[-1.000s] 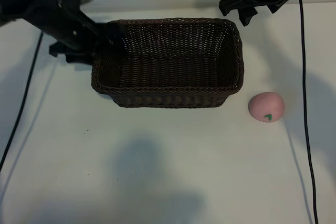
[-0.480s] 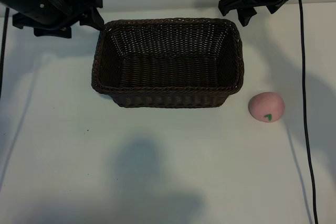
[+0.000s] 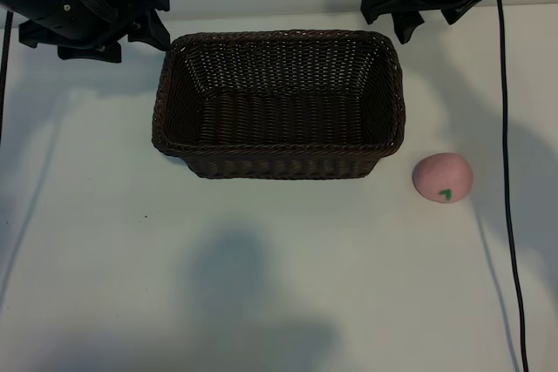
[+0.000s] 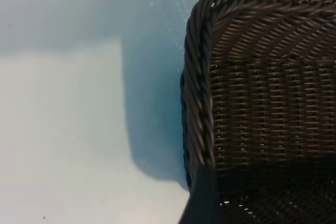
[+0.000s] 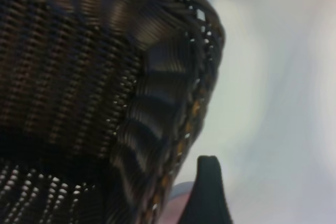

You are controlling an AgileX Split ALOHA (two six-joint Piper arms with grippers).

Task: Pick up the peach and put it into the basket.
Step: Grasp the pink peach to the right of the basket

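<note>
1. The left arm reaches in from the far left corner of the scene, its dark body held high and angled toward the basket (image 3: 279,102).
2. The left end effector (image 3: 150,32) sits just beside the basket's far left corner, outside the braided rim; I cannot tell whether it touches the wicker. Its wrist view looks down on that same corner and the bare tabletop (image 3: 261,285) next to it.
3. How wide the left end effector stands cannot be told from these views. Nothing is seen in it.
4. The right arm hangs over the far right corner of the scene, above the basket's far right corner.
5. The right end effector (image 3: 418,16) has its two dark fingers spread apart and holds nothing; it is clear of the rim in the exterior view.
6. The right wrist view shows the basket's rounded corner close by, one dark fingertip (image 5: 207,192), and a sliver of pink at the frame edge.
7. The peach (image 3: 443,177) rests on the tabletop to the right of the basket's near right corner, near it but apart, green mark facing near.
8. The basket sits toward the far middle of the tabletop, and no object shows inside it.
9. A black cable (image 3: 506,172) runs down the right side, just past the peach.
10. A wide stretch of bare tabletop lies on the near side of the basket and the peach.
</note>
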